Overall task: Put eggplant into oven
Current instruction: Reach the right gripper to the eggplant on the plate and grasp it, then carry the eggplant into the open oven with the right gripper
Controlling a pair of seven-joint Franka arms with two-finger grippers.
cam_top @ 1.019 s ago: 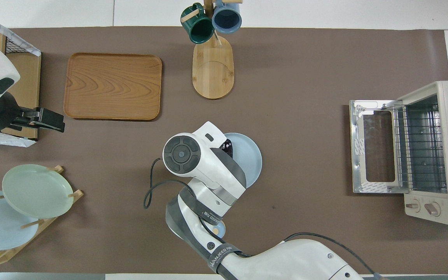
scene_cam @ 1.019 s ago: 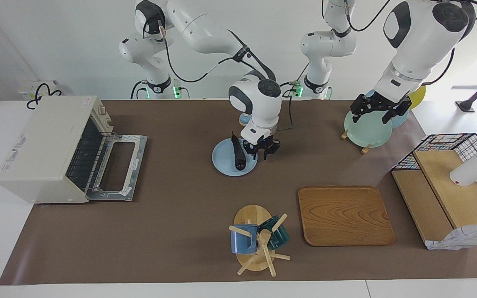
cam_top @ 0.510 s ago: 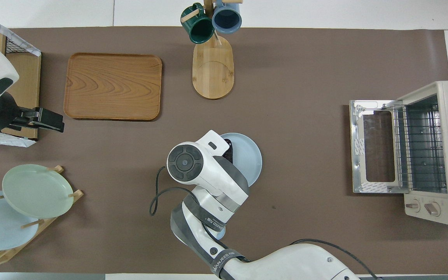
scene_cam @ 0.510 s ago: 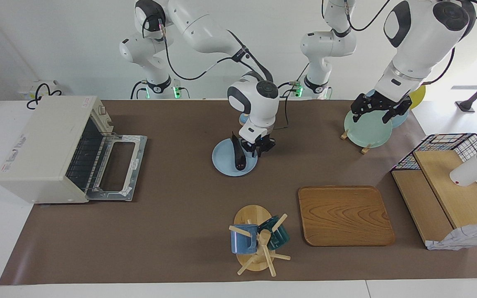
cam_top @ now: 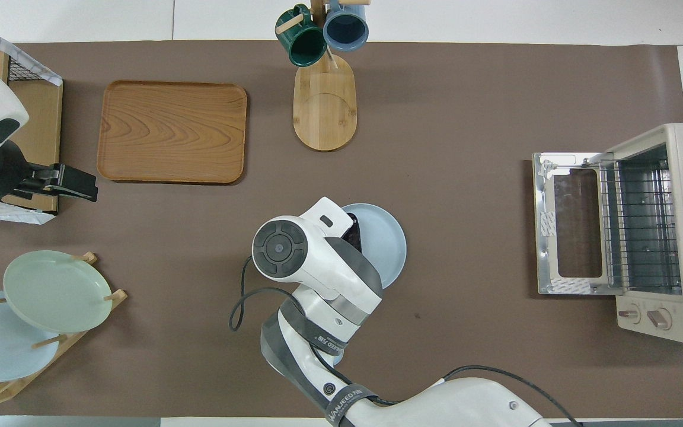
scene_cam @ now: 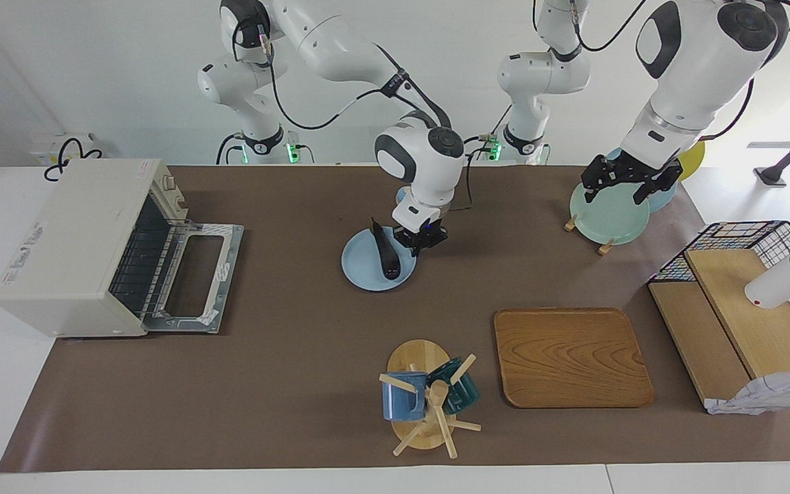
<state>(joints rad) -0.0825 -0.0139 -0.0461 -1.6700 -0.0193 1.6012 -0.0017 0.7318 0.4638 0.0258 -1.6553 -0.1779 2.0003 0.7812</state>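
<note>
Seemingly, right end effector (scene_cam: 420, 242) grips the blue plate's rim.

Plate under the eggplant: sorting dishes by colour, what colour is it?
Pale blue plate, clearest in the facing view.

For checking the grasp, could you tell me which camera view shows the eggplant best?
The facing view: the eggplant lies in full on the blue plate. Overhead, the right arm hides all but a dark sliver of it.
</note>
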